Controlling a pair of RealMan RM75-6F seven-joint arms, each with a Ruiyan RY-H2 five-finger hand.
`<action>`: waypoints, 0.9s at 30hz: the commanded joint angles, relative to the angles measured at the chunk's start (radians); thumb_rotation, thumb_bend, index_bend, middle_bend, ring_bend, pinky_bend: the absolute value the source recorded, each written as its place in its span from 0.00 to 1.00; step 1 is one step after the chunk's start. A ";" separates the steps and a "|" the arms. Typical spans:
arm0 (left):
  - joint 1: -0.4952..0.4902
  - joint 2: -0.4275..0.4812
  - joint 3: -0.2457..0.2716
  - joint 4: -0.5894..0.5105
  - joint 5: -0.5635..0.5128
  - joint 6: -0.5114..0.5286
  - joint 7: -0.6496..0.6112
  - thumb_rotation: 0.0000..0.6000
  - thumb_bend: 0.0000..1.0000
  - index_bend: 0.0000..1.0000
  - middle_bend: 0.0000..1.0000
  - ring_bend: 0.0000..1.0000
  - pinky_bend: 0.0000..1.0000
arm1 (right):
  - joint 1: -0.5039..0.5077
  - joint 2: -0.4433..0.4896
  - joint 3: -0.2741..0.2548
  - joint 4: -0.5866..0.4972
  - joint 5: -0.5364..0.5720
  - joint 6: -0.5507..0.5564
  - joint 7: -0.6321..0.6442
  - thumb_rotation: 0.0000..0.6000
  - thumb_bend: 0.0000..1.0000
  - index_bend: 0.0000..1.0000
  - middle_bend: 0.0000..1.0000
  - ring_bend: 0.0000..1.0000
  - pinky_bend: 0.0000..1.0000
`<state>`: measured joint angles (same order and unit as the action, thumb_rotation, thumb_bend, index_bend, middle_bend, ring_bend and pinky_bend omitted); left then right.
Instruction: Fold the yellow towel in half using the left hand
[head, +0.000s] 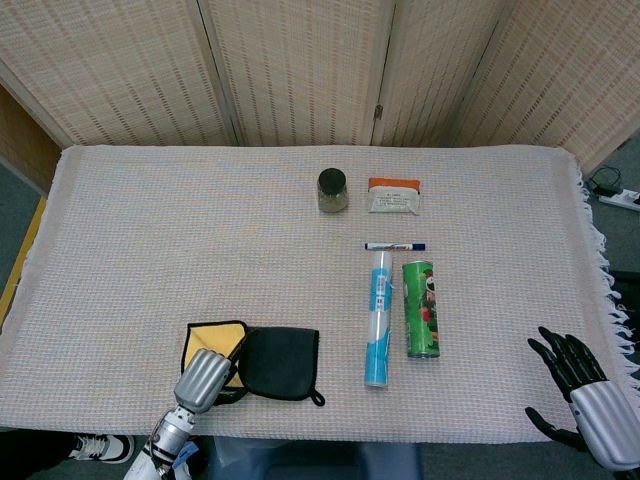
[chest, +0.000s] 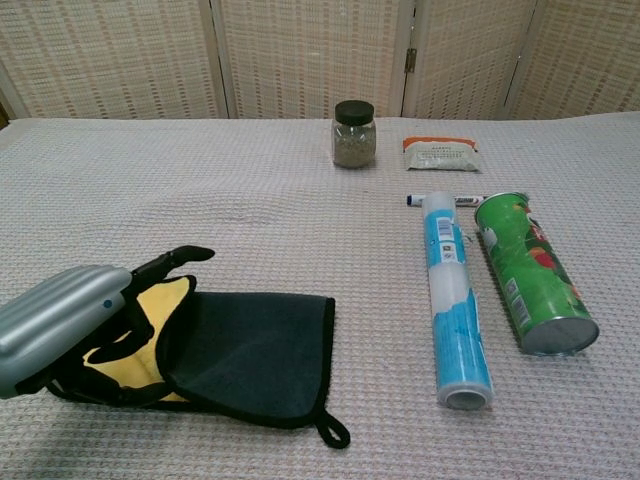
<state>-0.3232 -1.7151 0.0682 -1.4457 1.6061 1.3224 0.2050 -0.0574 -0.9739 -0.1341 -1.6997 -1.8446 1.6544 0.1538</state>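
Observation:
The towel lies near the table's front left edge, folded, its dark side up with a hanging loop at the front right corner. A yellow strip of its inner face shows at the left end. My left hand rests on that yellow part with its fingers spread, one fingertip reaching past the towel's far edge; in the head view the left hand sits at the towel's front left corner. My right hand hangs open off the table's front right corner, holding nothing.
A dark-lidded jar and a white-orange packet stand at the back centre. A marker, a blue-white tube and a green can lie right of the towel. A woven cloth covers the table.

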 joint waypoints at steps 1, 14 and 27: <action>-0.001 0.006 -0.001 -0.010 0.005 0.000 0.005 1.00 0.18 0.05 1.00 1.00 1.00 | 0.000 -0.001 0.001 -0.001 0.002 -0.002 -0.001 1.00 0.31 0.00 0.00 0.00 0.00; -0.019 0.091 -0.018 -0.130 0.028 -0.010 0.099 1.00 0.34 0.08 1.00 1.00 1.00 | 0.012 -0.006 0.001 -0.006 0.007 -0.031 -0.006 1.00 0.31 0.00 0.00 0.00 0.00; -0.142 0.121 -0.111 -0.173 -0.047 -0.185 0.198 1.00 0.57 0.32 1.00 1.00 1.00 | 0.014 0.000 -0.002 -0.001 0.008 -0.032 0.014 1.00 0.31 0.00 0.00 0.00 0.00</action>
<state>-0.4495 -1.5864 -0.0278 -1.6371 1.5786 1.1597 0.4055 -0.0431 -0.9744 -0.1357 -1.7011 -1.8368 1.6226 0.1675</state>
